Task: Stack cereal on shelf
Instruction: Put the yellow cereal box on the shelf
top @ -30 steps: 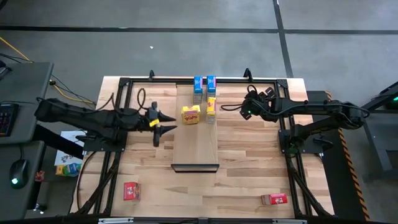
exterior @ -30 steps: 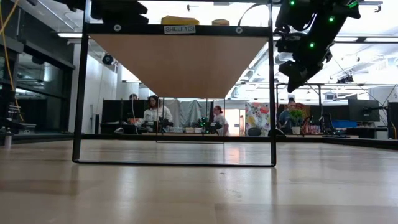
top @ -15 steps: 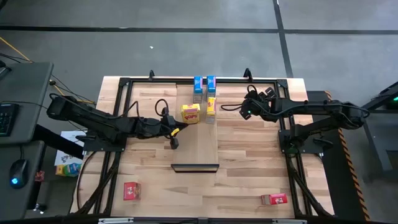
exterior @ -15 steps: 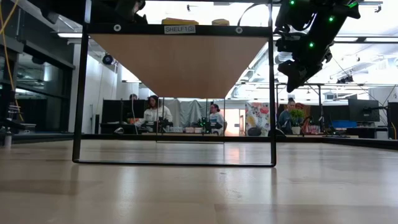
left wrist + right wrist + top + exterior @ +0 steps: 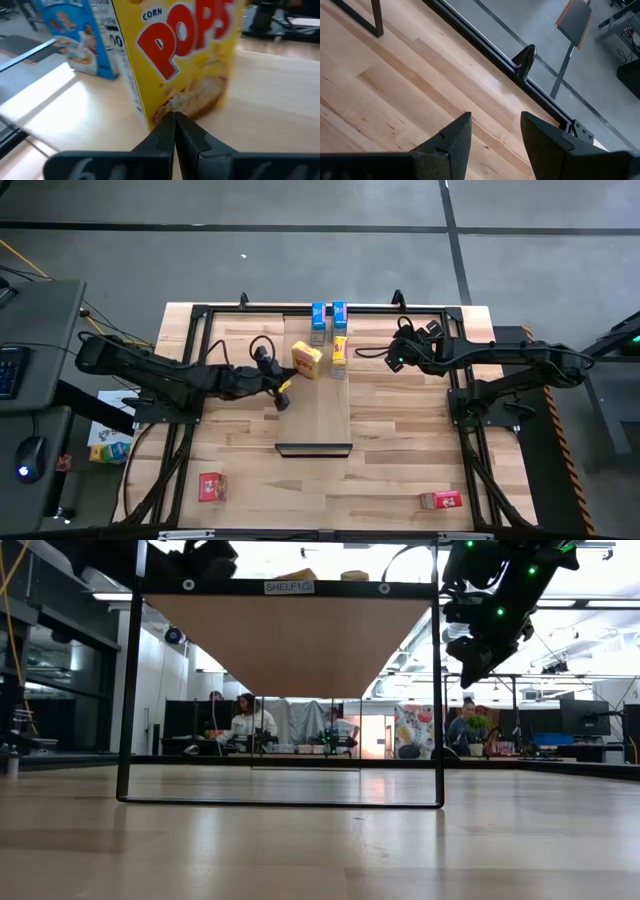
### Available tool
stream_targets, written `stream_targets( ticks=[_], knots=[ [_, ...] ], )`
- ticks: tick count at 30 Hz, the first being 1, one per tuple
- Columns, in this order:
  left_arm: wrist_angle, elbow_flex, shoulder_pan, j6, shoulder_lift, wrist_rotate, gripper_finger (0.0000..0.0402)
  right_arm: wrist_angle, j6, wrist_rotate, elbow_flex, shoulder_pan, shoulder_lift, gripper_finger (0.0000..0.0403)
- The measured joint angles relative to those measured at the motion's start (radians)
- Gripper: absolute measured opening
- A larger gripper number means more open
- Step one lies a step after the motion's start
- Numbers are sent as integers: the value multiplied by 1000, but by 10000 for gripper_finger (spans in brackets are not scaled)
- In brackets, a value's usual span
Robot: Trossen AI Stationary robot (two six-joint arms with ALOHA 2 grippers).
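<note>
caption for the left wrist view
Shut left gripper nudging a yellow cereal box, blue cereal box behind.

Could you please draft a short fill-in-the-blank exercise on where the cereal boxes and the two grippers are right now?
1. The left gripper is ____, its tips at the yellow box.
2. Two ____ boxes stand side by side at the shelf's far end.
3. Two ____ boxes lie on the tabletop, off the shelf.
4. The right gripper is ____ and holds nothing.

Missing words: shut; blue; red; open
</note>
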Motion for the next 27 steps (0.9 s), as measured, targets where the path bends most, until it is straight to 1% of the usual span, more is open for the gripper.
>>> stream_targets(
  ticks=[6, 18, 23, 27],
  knots=[
    [0, 0, 75, 26, 0, 12, 0, 4, 5, -3, 0, 0, 0, 162],
    [20, 0, 200, 28, 0, 180, 0, 13, 5, -5, 0, 0, 0, 162],
    [72, 1, 236, 51, 14, 279, 0, 18, 5, -5, 0, 0, 0, 162],
    [91, 1, 254, 53, 39, 300, 0, 17, 10, -6, 0, 0, 0, 162]
  ],
)
